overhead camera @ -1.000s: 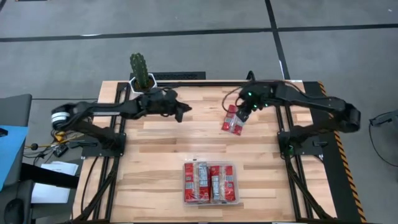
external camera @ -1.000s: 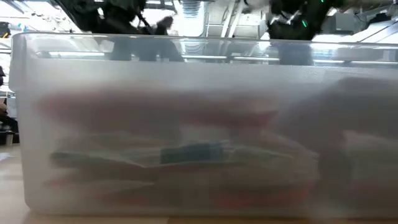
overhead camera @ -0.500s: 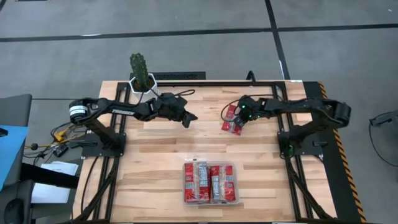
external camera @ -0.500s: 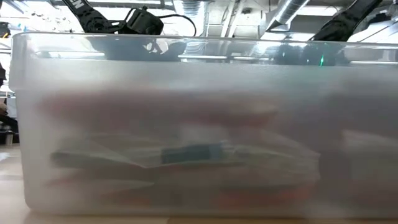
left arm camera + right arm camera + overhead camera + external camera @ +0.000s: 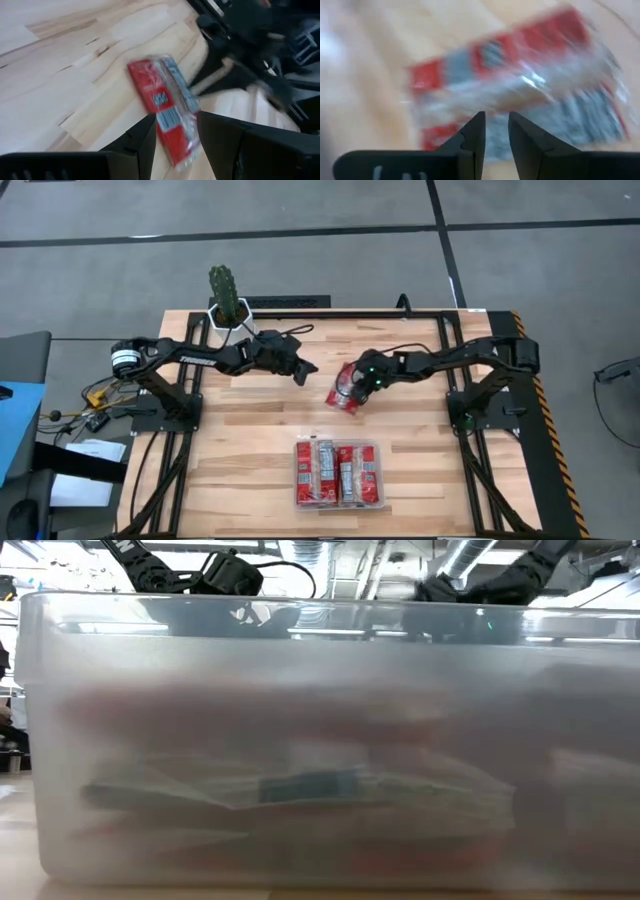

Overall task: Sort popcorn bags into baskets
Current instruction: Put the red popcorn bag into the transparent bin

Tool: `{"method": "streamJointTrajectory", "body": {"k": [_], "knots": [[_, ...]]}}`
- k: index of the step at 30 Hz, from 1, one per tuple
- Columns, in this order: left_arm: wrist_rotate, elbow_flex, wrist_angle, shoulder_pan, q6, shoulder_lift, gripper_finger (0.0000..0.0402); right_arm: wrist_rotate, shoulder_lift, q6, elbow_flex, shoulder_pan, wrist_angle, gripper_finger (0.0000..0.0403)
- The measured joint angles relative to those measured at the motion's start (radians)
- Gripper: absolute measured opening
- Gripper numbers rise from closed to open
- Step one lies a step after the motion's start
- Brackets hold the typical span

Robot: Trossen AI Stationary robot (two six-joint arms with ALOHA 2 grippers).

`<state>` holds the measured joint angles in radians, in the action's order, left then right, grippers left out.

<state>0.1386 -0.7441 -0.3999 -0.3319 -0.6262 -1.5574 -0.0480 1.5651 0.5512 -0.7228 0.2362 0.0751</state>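
Observation:
One red popcorn bag [image 5: 342, 393] with silver-blue marks sits at mid-table, and my right gripper [image 5: 357, 382] is shut on it. The left wrist view shows the same bag [image 5: 162, 102] beyond my open left gripper [image 5: 175, 119]. That left gripper [image 5: 308, 370] hovers just left of the bag and touches nothing. Near the table's near edge stands the clear basket [image 5: 297, 475], with several red bags [image 5: 338, 473] lying flat inside. In the low view the basket's cloudy wall [image 5: 320, 660] fills the picture, and the bags show as red blurs through it. My right gripper pinches the popcorn bag between its two fingers at the middle of the long side nearest the right arm [image 5: 495, 107]. The fingers [image 5: 472, 132] come slanting down from the table's right. The bag reaches from them toward the left and near side. Whether its low end [image 5: 332, 402] rests on the wood, I cannot tell.
A white pot with a green cactus [image 5: 227, 305] stands at the far left edge, behind the left arm. Black frame rails [image 5: 350, 313] run along the far side and both flanks. Bare wood [image 5: 240, 440] lies between the arms and the basket.
My right gripper has travelled from the far right part of the table toward the left and near side, to mid-table, and the red bag has moved with it. My left gripper shifted slightly right and nearer early on, then kept still.

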Motion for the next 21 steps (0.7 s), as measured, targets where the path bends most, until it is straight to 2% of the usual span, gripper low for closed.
{"method": "streamJointTrajectory", "body": {"k": [5,11,17,21], "knots": [[-0.03,0.0,0.013,0.007,-0.009,0.0,0.0134,-0.022,-0.022,-0.024,-0.095,-0.029,0.015,0.0108],[-0.072,-0.003,-0.014,0.045,-0.024,-0.066,0.0162,-0.017,-0.162,0.007,-0.115,-0.028,0.173,0.0108],[-0.065,-0.137,0.009,0.101,-0.033,-0.238,0.02,0.007,-0.312,0.01,-0.115,-0.027,0.379,0.0108],[-0.057,-0.27,0.096,0.114,-0.008,-0.345,0.0227,0.056,-0.385,0.018,-0.115,-0.039,0.475,0.0108]]}}
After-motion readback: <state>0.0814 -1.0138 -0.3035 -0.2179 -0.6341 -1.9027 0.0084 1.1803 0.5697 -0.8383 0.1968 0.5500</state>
